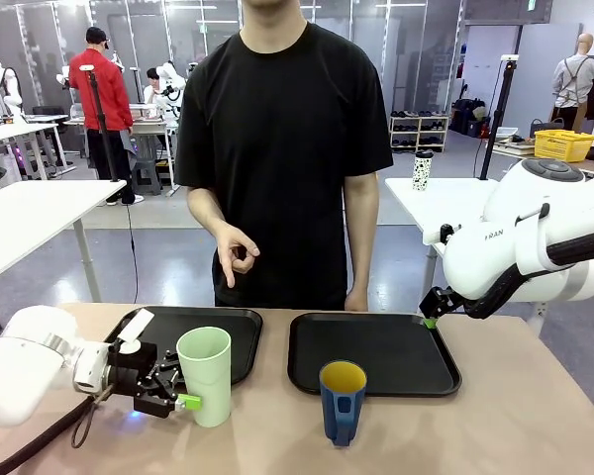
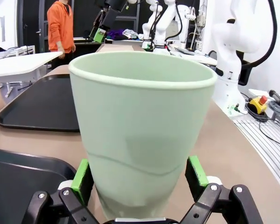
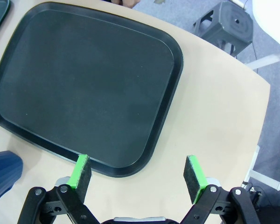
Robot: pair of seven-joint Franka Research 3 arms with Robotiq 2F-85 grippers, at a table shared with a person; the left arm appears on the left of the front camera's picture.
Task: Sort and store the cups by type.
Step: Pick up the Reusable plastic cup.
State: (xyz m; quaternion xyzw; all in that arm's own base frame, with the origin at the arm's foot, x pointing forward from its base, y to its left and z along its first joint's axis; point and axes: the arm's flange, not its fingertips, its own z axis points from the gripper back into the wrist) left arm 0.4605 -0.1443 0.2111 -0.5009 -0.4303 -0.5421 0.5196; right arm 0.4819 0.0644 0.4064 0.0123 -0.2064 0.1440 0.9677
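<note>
Pale-green plastic tumbler (image 1: 205, 374) and dark-blue mug (image 1: 343, 401) both stand upright on the desk (image 1: 515, 416), neither yet stored, as the sorting task looks barely begun. Two black trays lie side by side behind them, the left tray (image 1: 193, 319) and the right tray (image 1: 376, 351) each bare. The tumbler, tall, handleless and tapering to its base, stands at the front edge of the left tray; the left fingers (image 2: 82, 179) are spread wide on either side of its lower wall, not clamped on it, apparently poised for a first grasp. The shorter mug, yellow inside with its handle facing the robot, sits just in front of the right tray. The right fingers (image 3: 81, 170) hang wide apart and empty above that tray's near right corner. Across the desk a person stands, one hand raised.
</note>
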